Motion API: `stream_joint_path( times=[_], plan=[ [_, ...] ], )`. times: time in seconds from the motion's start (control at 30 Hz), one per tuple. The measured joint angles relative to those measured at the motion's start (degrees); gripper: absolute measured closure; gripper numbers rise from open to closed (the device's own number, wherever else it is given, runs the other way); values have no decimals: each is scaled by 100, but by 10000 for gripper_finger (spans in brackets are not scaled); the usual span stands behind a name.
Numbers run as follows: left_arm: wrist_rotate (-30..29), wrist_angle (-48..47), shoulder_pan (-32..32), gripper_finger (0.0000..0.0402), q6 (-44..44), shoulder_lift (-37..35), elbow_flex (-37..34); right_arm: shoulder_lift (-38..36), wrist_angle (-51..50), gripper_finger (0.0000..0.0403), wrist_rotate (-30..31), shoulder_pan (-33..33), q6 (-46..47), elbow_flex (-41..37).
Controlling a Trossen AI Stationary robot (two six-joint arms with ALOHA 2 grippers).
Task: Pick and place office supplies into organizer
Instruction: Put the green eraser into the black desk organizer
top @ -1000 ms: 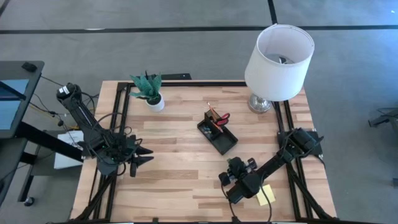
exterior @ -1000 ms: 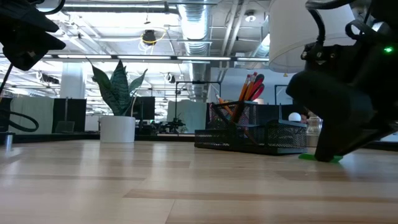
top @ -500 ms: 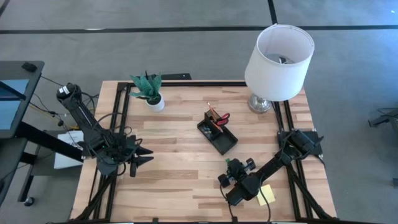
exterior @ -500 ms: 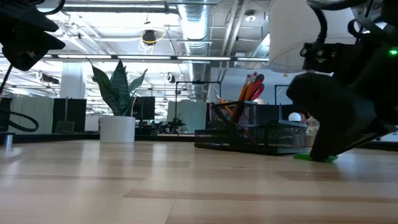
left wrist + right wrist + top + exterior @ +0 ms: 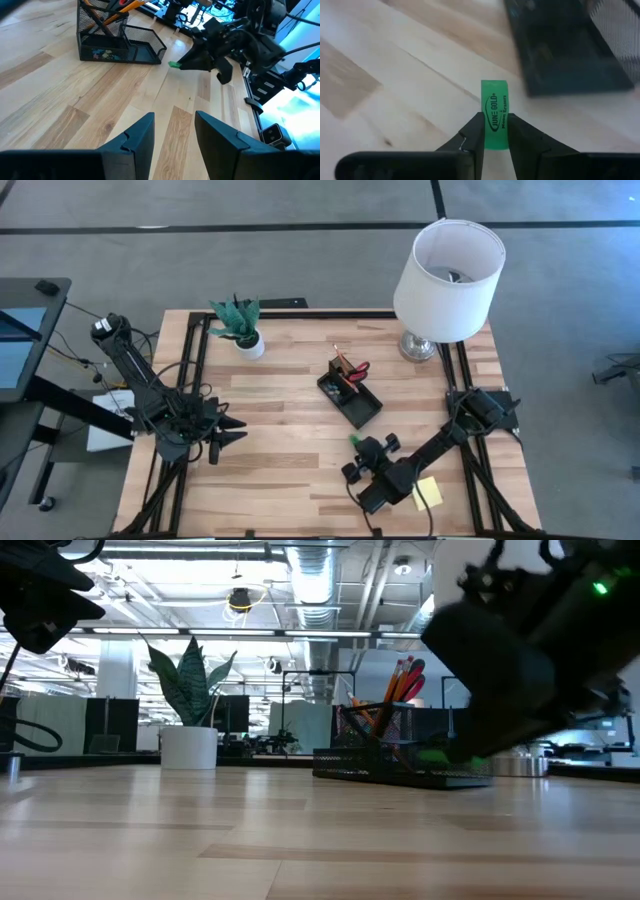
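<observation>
Right gripper [image 5: 494, 131] is clamped on the small green block [image 5: 495, 121], one finger on each side, printed face toward the wrist camera. Block is off the table, held above the wood just short of the organizer [image 5: 350, 394]. In the high view that gripper [image 5: 352, 448] sits near the organizer's low open end, not over it. Left wrist view shows the block [image 5: 174, 64] sticking out of the right gripper's tip [image 5: 181, 65], close to the tray's corner but apart from it.

Organizer: black mesh, angled on the table centre. Tall cup end holds the orange pencils [image 5: 398, 679] and red-handled scissors [image 5: 358, 368]. Small coloured clips [image 5: 104, 54] lie in a lower compartment beside the cup. Shallow tray end [image 5: 142, 44] faces the right gripper.

Yellow sticky-note pad [image 5: 428, 492] lies on the table near the front edge, beside the right arm.

Left gripper [image 5: 173, 126] is parked over the table's left side, fingers apart, nothing between them.

Potted plant [image 5: 240, 326] and white-shaded lamp [image 5: 448, 272] stand at the back of the table.
</observation>
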Motion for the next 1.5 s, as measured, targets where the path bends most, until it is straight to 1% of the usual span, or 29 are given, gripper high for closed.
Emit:
stream_joint_path(
  times=[0.2,0.33,0.43,0.57,0.67,0.77,0.87,0.93,1.1,1.3,1.43,1.5],
  plan=[
    [-1,2,-1,265,0,-2,0,-13,-9,333,388,-146,-857,535],
    [-2,2,-2,265,-1,-1,0,-20,-53,333,615,-361,-1539,875],
    [-2,2,0,265,0,-2,0,-22,-218,333,703,-670,-1890,1049],
    [-2,2,-1,265,2,-2,0,-24,-375,333,699,-1229,-2000,1138],
    [-2,0,-2,265,17,-2,0,-24,-381,333,601,-1678,-2073,1138],
    [8,-2,-2,265,32,-2,0,-26,-364,333,345,-2066,-2074,1138],
    [81,-28,0,265,36,-2,0,-26,-332,333,339,-2314,-2057,1138],
    [140,-66,-2,265,39,-2,0,-26,-341,333,276,-2420,-2005,1138],
    [159,-139,-2,265,63,-2,0,-26,-342,333,-221,-2605,-1991,1138],
    [164,-160,-2,265,66,0,0,-26,-339,331,-293,-2761,-2087,1138],
    [166,-160,-2,265,66,-2,0,-26,-240,318,-587,-2857,-2528,1138],
    [166,-162,-1,265,66,-2,0,-26,-167,306,-619,-2889,-2627,1138]
  ],
)
